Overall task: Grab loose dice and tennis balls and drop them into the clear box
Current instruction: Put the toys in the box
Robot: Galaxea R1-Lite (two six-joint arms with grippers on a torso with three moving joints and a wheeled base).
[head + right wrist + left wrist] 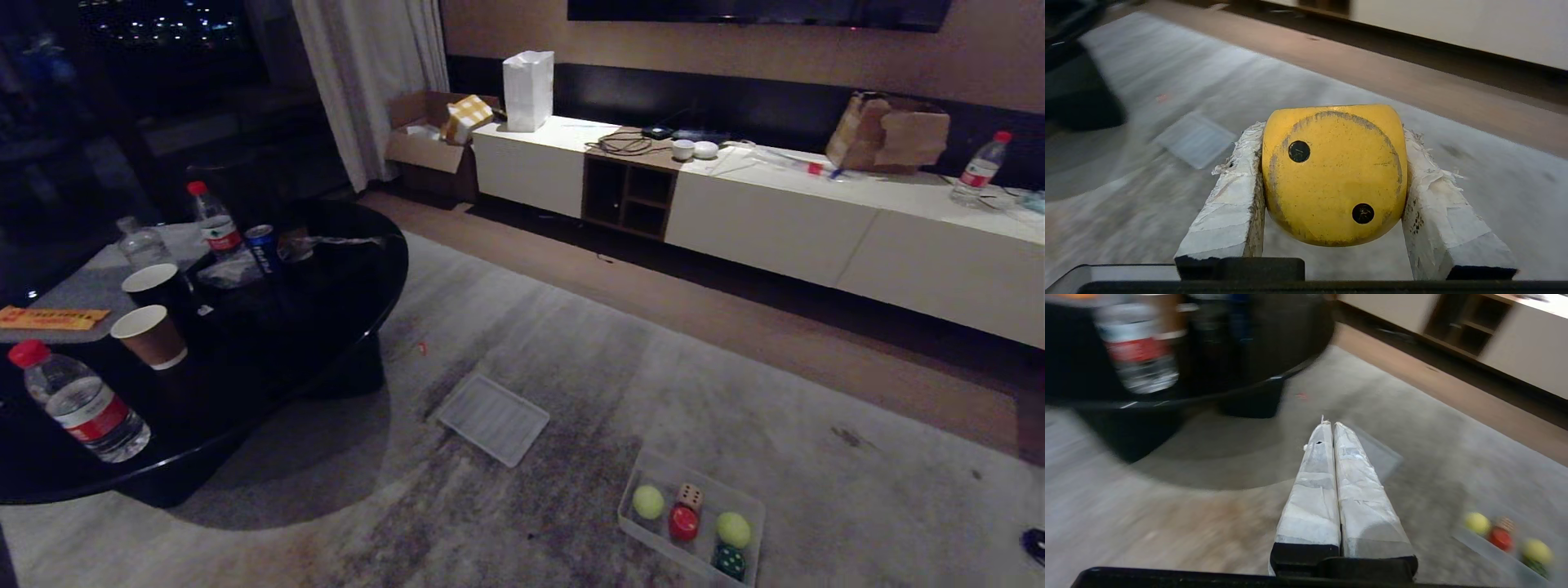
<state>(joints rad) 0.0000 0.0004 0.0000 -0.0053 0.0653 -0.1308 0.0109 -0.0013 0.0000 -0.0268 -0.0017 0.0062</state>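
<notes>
Right pincer (1331, 163) grips the yellow die (1333, 175) above the carpet (1147, 212); left pincer (1329, 426) is closed, empty.

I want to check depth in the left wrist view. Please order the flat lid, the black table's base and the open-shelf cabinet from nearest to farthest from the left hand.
1. The flat lid: on the carpet, just beyond the tips of the shut left hand.
2. The black table's base: farther along the carpet, past the lid.
3. The open-shelf cabinet: farthest, at the room's far side.
</notes>
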